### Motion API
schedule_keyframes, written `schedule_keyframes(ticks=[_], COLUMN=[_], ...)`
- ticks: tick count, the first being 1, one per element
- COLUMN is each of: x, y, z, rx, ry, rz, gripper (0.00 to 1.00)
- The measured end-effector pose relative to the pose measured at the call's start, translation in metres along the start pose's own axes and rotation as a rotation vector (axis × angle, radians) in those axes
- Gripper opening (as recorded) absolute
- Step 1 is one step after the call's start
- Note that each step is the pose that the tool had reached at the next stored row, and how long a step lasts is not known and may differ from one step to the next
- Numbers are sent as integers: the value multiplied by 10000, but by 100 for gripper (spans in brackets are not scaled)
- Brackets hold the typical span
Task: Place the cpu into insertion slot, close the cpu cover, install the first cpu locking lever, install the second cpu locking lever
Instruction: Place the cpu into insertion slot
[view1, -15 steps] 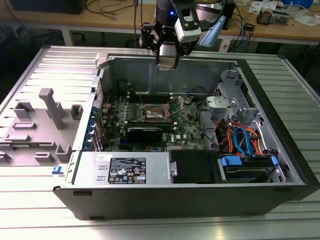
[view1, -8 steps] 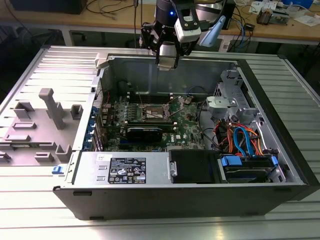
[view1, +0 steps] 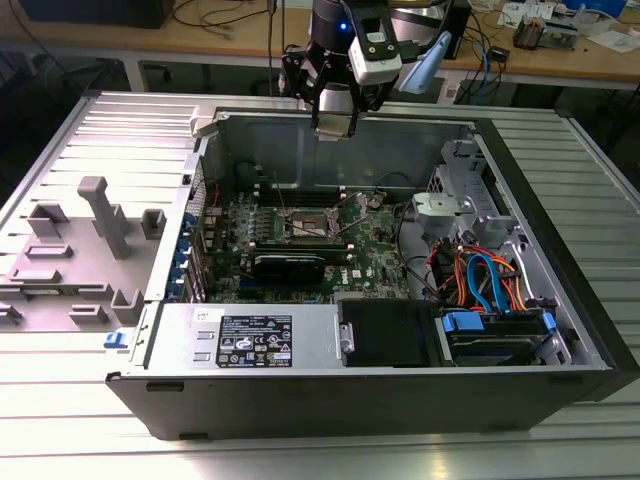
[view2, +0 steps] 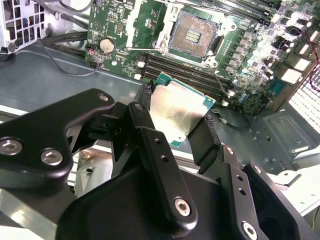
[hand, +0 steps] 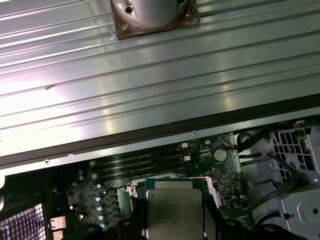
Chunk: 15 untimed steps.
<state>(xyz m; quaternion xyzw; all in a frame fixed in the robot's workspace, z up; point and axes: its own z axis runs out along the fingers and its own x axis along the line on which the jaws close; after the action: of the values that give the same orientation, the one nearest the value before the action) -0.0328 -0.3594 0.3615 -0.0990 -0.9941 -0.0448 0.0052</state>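
Note:
My gripper (view1: 333, 128) hangs over the back wall of the open computer case (view1: 560, 300), well above the green motherboard (view1: 380, 262). It is shut on the cpu (view2: 175, 120), a flat silvery square pinched by two opposite edges between the black fingers (view2: 212, 131). In the first wrist view the cpu (hand: 173, 212) shows its printed metal top. The insertion slot (view2: 192, 34) lies bare on the board, with a dark centre and a silvery rim. The cpu cover (view2: 129, 22) stands flipped open beside it. In the exterior view the slot (view1: 305, 222) sits below and in front of the gripper.
Long black memory slots (view2: 185, 70) run beside the socket. A silvery power supply (view1: 385, 330) and a drive bay with orange and blue cables (view1: 490, 285) fill the case's near side. A grey fixture (view1: 95, 235) stands on the ribbed metal table (view1: 90, 400) at the exterior view's left.

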Motion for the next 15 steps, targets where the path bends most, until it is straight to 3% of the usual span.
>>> schedule_keyframes(ticks=[15], x=[0], y=[0], z=[0], rx=[-1], ry=[-5], rz=[48], gripper=[55])
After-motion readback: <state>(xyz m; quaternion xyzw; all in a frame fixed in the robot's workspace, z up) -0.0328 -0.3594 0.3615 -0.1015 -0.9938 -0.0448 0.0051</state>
